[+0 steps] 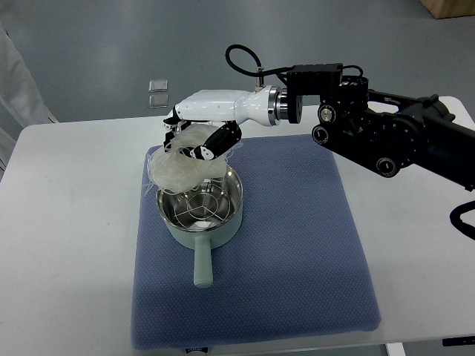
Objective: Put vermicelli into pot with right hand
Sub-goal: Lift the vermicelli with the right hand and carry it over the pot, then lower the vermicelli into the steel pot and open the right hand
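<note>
A pale green pot (202, 230) with a steel inside and a wire rack stands on the blue mat (297, 259), its handle pointing toward me. My right hand (194, 132), white with black fingertips, reaches in from the right and is shut on a nest of white vermicelli (178, 165). The bundle hangs over the pot's far left rim, partly above the opening and partly outside it. Loose strands stick out around the hand. The left arm does not show.
The mat lies on a white table (67, 222). The black right arm (386, 133) spans the upper right above the mat's far corner. Two small clear squares (158, 93) lie on the grey floor beyond the table.
</note>
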Robot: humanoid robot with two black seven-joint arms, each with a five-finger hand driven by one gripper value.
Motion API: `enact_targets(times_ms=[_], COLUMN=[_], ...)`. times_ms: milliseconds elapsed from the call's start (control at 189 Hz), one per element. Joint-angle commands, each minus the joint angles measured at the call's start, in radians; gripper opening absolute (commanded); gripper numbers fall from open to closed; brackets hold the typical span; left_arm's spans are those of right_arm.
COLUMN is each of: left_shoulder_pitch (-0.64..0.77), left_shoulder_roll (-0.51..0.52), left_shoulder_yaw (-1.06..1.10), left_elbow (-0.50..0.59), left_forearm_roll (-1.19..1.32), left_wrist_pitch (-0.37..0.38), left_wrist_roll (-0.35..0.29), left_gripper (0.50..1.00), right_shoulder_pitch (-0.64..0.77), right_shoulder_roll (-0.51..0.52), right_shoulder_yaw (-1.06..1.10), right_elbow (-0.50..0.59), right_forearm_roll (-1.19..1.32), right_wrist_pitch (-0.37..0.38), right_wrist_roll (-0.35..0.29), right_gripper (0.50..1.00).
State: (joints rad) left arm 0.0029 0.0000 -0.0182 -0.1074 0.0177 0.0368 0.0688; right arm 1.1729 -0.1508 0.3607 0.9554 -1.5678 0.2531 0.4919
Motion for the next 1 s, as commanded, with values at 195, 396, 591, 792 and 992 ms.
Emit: enact_targets(times_ms=[195,396,591,792,992], left_shoulder_pitch=[0.000,0.000,0.000,0.000,0.000], left_shoulder_roll=[0.000,0.000,0.000,0.000,0.000], left_shoulder_yaw=[0.000,0.000,0.000,0.000,0.000], left_elbow=[0.000,0.002,0.000,0.000,0.000], left_forearm_roll=[-0.001,-0.001,-0.001,0.001,0.001], left_wrist_pitch=[0.000,0.000,0.000,0.000,0.000], left_wrist_roll=[0.000,0.000,0.000,0.000,0.000], left_gripper=[1.000,1.000,1.000,1.000,1.000], right_shoulder_pitch=[-0.091,-0.119,-0.119,-0.121,-0.119], right_shoulder_roll=[0.034,0.039,0.037,0.039,0.036], right_shoulder_yaw=[-0.005,-0.005,-0.005,-0.003,-0.002], right_elbow=[-0.010,-0.029,-0.041,-0.041,-0.041], right_forearm_roll=[-0.017,-0.018,-0.015,0.002,0.003], right_wrist_pitch=[-0.008,-0.017,-0.025,-0.028,-0.028], right_wrist_roll=[-0.003,-0.012,-0.013,-0.010,-0.009], right_gripper=[0.500,0.500,0.500,0.621,0.832])
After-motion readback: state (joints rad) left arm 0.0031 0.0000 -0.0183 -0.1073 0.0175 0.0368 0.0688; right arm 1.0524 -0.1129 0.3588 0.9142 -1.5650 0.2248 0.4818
